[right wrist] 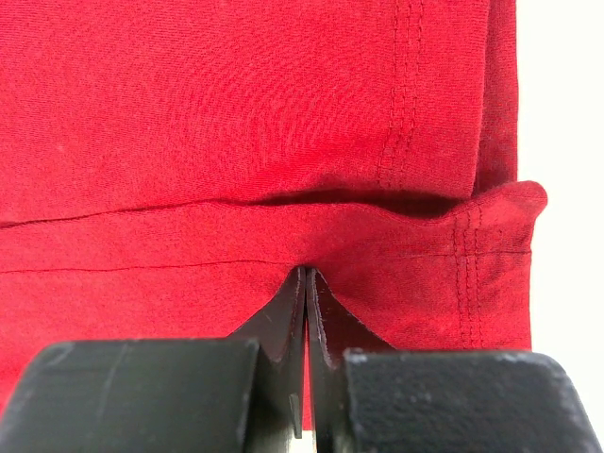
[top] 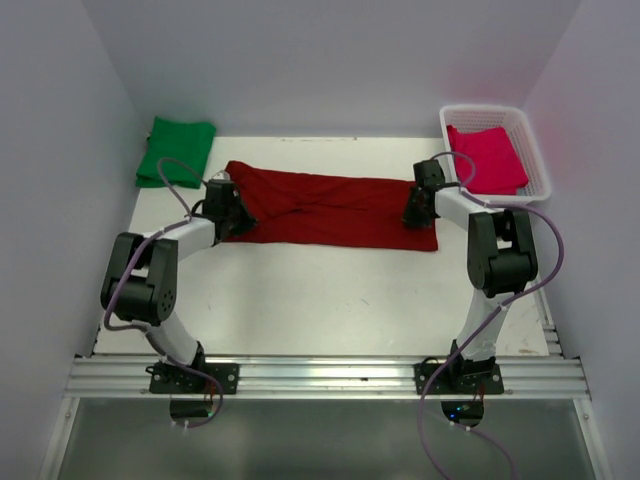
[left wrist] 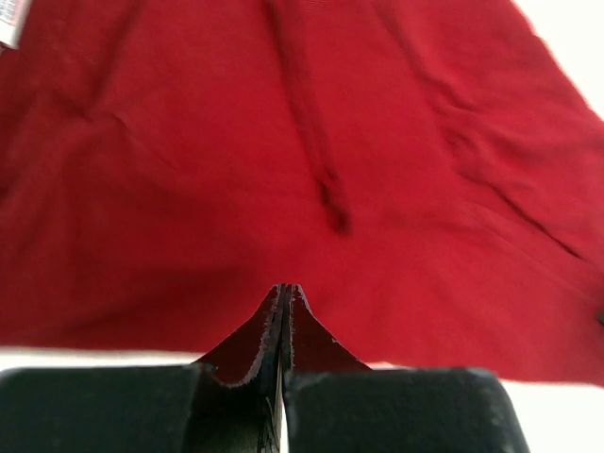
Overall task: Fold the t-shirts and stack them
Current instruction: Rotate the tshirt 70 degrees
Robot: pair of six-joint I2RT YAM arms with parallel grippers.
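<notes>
red cloth under two shut, empty claws

we see a dark red t-shirt (top: pixel 330 205) lying lengthwise across the far half of the white worktop (top: pixel 340 300), roughly flattened, with loose folds running along its middle. the left claw (left wrist: pixel 285 288) is shut and empty over the shirt's left end. in its wrist view the two fingers meet with nothing between them, and a strip of bare worktop shows along the near edge of the cloth. a white label (left wrist: pixel 9 24) sits at the top left corner of that view. the right claw (right wrist: pixel 306 276) is likewise shut and empty at the shirt's right end, over a raised flap of cloth near the double-stitched hem (right wrist: pixel 404 94). the flap's corner curls up against the white of the worktop. a folded green t-shirt (top: pixel 177 150) rests at the far left corner of the worktop, apart from the red one. a white basket (top: pixel 537 155) stands at the far right corner, holding a folded pink t-shirt (top: pixel 487 158).
</notes>
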